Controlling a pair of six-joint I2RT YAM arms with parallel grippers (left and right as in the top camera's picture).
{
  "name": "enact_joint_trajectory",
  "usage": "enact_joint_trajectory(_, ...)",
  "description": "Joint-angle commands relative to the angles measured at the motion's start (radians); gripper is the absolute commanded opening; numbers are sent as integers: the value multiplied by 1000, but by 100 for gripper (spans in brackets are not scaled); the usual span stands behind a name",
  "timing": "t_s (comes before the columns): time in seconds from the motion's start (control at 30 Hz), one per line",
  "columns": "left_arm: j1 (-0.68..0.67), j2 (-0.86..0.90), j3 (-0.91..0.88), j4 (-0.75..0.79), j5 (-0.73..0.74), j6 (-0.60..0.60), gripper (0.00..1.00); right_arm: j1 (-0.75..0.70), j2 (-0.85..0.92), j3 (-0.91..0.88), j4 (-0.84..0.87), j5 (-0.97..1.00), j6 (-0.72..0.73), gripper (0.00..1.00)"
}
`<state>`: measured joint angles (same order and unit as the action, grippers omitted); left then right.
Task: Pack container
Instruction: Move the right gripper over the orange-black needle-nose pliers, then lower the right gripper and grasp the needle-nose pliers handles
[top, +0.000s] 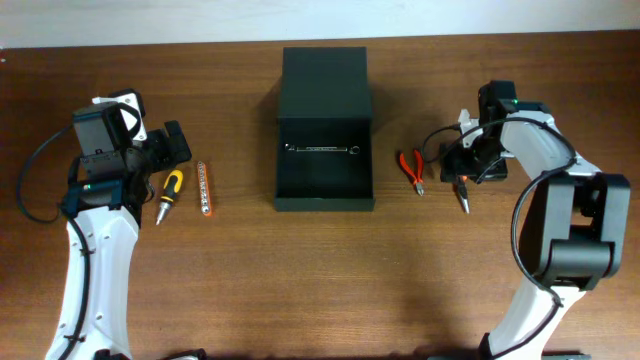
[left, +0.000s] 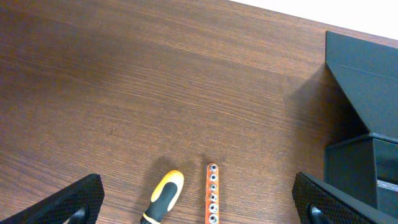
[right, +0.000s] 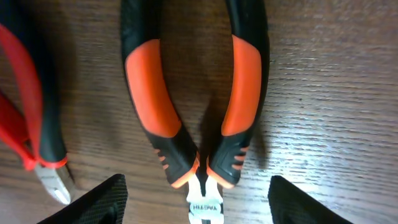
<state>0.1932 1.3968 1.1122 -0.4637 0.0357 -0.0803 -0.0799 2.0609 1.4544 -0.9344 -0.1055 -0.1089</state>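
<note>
The brown wooden surface (top: 320, 290) carries the open container (top: 325, 185) at its middle. To the left lie a yellow-handled screwdriver (top: 169, 193) and, just beside it, a bit strip (top: 205, 187), roughly parallel. To the right lie red cutters (top: 411, 170) and, close beside them, orange-and-black pliers (right: 149, 81).

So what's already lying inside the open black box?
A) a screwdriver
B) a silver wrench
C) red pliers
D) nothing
B: a silver wrench lies across the floor of the container, while the screwdriver and red pliers rest on the table outside it.
</note>
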Motion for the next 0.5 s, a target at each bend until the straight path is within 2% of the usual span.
enact_joint_trajectory(0.0, 6, 3, 20, 2, -7, -10, 99, 2, 24, -8, -4, 13, 24, 68)
enact_joint_trajectory(0.27, 6, 3, 20, 2, -7, -10, 99, 11, 26, -10, 5, 100, 18, 67)
enact_joint_trajectory(0.47, 6, 3, 20, 2, -7, -10, 99, 41, 26, -11, 27, 103, -68, 68)
